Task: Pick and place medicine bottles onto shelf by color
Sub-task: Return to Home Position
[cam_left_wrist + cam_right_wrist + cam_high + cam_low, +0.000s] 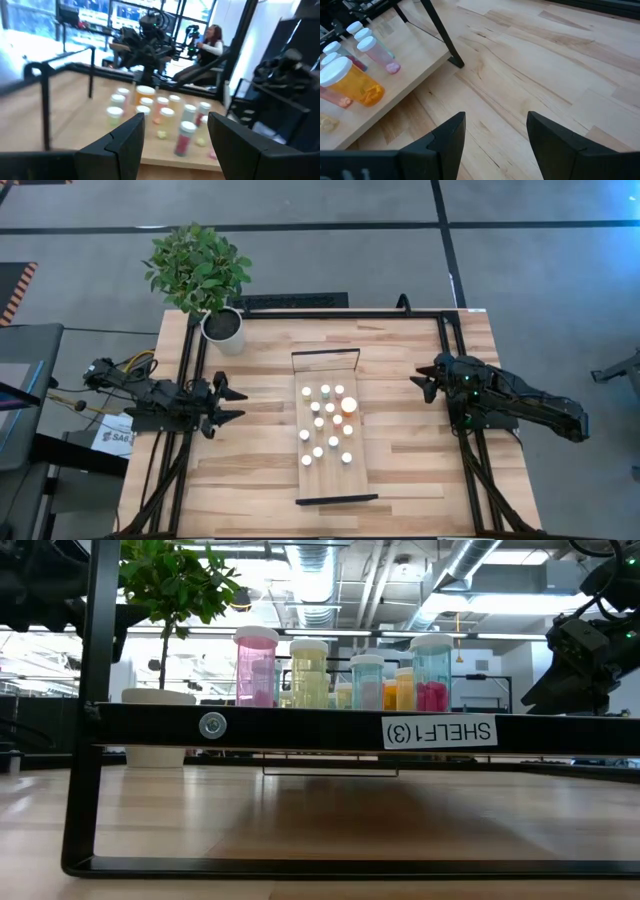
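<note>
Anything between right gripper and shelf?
Nothing. In the high view, only bare tabletop lies between the right gripper and the shelf. The right wrist view shows the same.

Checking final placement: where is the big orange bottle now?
High view: the orange bottle stands on the shelf, at the right edge of the bottle cluster, toward the right gripper.
</note>
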Motion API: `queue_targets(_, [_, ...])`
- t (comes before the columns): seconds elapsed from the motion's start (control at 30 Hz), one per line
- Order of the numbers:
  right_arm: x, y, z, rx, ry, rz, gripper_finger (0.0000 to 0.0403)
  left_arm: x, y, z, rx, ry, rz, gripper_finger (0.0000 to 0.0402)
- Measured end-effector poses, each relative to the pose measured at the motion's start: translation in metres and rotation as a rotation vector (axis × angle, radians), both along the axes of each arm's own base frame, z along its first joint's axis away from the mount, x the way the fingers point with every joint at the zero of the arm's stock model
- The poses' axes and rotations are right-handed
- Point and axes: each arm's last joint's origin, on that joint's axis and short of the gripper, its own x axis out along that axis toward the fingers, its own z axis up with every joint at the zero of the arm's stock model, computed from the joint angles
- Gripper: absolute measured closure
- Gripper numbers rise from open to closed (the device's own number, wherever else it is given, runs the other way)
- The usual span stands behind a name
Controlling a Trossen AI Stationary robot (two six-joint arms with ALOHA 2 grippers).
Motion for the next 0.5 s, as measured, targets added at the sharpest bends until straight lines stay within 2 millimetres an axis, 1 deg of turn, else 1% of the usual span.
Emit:
queue_targets(0.13, [0.0000,0.0000,0.0000,0.000,0.000,0.000,0.0168,0.0000,0.0003,0.0001,0.128,-0.005,0.016,0.0197])
queue_targets(0.23, [0.0000,0.0000,0.0000,0.000,0.001,0.000,0.0168,0.0000,0.0003,0.0001,0.190,-0.007,0.016,0.0197])
queue_targets(0.5, [0.0000,0.0000,0.0000,0.000,0.000,0.000,0.0168,0.0000,0.0003,0.0000,0.178,-0.007,0.014,0.0197])
